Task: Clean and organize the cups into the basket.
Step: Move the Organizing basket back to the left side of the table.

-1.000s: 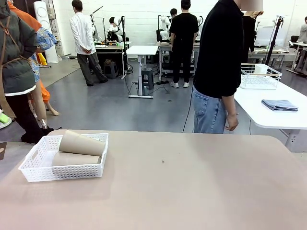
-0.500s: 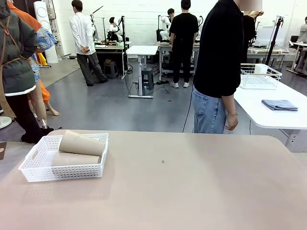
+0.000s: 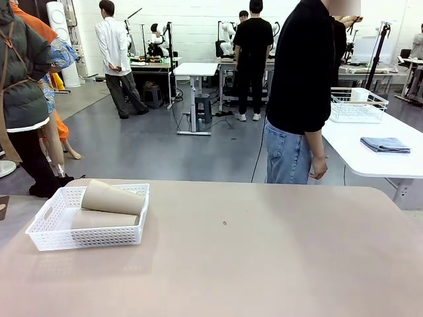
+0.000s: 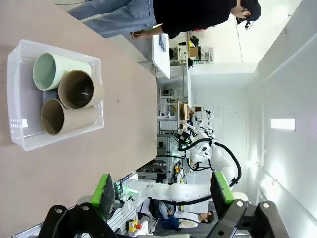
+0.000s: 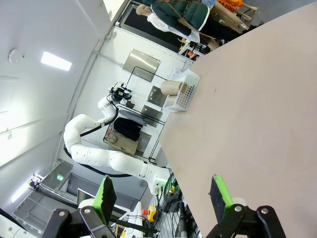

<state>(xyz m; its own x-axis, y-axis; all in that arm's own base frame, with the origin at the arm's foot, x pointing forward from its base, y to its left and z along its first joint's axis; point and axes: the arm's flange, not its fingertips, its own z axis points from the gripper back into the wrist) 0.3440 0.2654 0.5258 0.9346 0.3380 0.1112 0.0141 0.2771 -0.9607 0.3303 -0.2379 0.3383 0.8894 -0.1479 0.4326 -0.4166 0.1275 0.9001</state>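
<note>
The white lattice basket [image 3: 86, 231] sits at the table's left side. Two tan-brown cups [image 3: 112, 197] lie on their sides in it, one stacked on the other. In the left wrist view the basket [image 4: 22, 124] holds a pale mint green cup [image 4: 49, 71] and two tan cups [image 4: 79, 89], mouths toward the camera. The basket [image 5: 187, 94] looks small and far off in the right wrist view. My left gripper [image 4: 162, 189] is open, well above the table. My right gripper [image 5: 162, 193] is open too, with nothing between its fingers.
A person in a black top and jeans [image 3: 301, 99] stands at the far edge of the table. A white side table [image 3: 370, 142] at the right holds a wire basket [image 3: 357, 105] and a folded grey cloth [image 3: 385, 144].
</note>
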